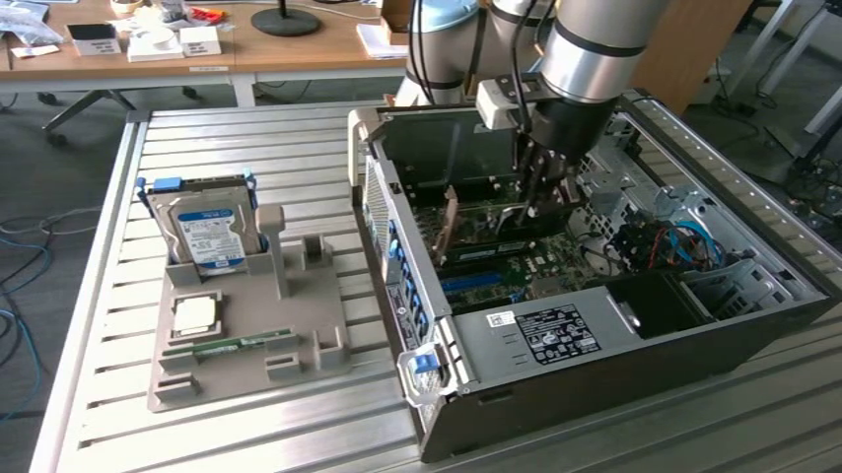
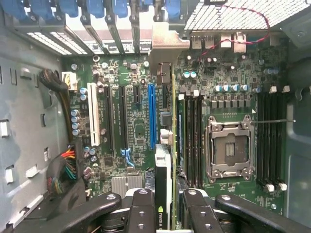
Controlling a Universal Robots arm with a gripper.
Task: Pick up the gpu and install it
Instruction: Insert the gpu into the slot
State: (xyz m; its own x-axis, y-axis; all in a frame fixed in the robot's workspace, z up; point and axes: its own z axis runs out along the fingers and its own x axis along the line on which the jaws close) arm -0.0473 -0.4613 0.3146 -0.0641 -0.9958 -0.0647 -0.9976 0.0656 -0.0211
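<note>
The gpu (image 2: 164, 170) stands on edge inside the open computer case (image 1: 632, 335), seen as a thin card with a green logo and a grey metal bracket at its far end. My gripper (image 2: 165, 213) is shut on it, one black finger (image 2: 141, 208) on each side. The card hangs over the motherboard (image 2: 131, 131), just beside the long blue slot (image 2: 151, 116) and parallel to it. Whether its edge touches a slot I cannot tell. In the exterior view the gripper (image 1: 539, 202) reaches down into the case and holds the gpu (image 1: 480, 225) upright.
A CPU socket (image 2: 228, 145) and memory slots lie beside the card. Case walls, drive bays and cables (image 1: 671, 246) close in around the arm. On the exterior view's left, a grey holder (image 1: 237, 365) carries a hard drive (image 1: 208, 232), a chip (image 1: 195, 315) and a memory stick (image 1: 231, 346).
</note>
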